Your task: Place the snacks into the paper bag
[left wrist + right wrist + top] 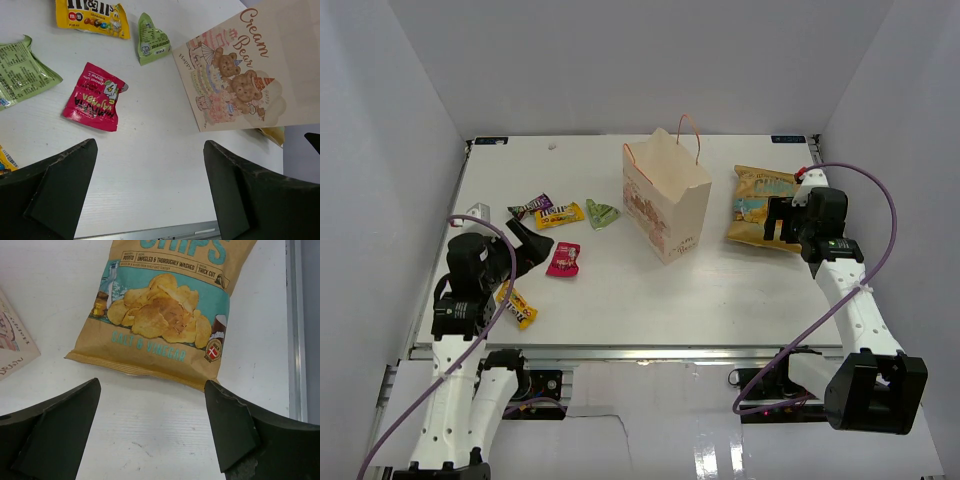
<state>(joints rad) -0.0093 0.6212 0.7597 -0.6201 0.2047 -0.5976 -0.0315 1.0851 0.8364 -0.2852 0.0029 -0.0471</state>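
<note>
Right gripper (152,422) hangs at the near edge of the crisp packet (165,310), fingers spread wide, likely lining up a pinch; paper bag (665,200) stands upright mid-table beside it, while left gripper (150,192), also released, faces the pink wrapper (95,97)

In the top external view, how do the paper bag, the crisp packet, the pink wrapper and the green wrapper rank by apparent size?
1. paper bag
2. crisp packet
3. pink wrapper and green wrapper: both small, too alike to rank.

A lab rig: white panels (420,80) enclose the table (620,300)
</note>
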